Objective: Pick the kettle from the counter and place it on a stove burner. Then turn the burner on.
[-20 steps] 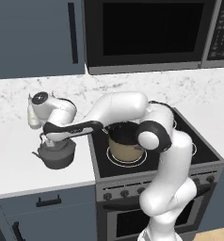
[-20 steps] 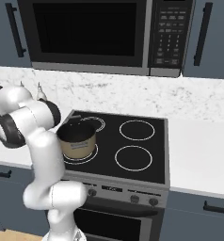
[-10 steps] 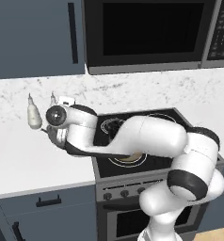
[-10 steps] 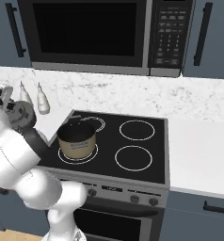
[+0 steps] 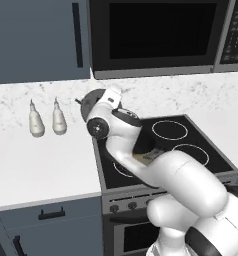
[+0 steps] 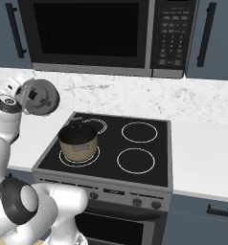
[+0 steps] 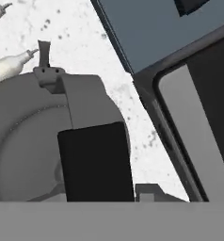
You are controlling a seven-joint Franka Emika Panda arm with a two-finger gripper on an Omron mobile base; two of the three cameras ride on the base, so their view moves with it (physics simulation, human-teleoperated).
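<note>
The white arm rises from the base in a thick elbow, then bends back and up to a dark-jointed wrist held high, with the hand turned sideways so that the gripper (image 7: 95, 162) looks nearly level rather than down. In the hand view the dark handle (image 7: 96, 160) lies between the fingers, in front of the grey round body of the kettle (image 7: 29, 136), which sits pressed close against the hand, off any surface. In the right base view the kettle (image 6: 39, 97) hangs just beside the wrist, tipped on its side. The jaws are closed upon it
</note>
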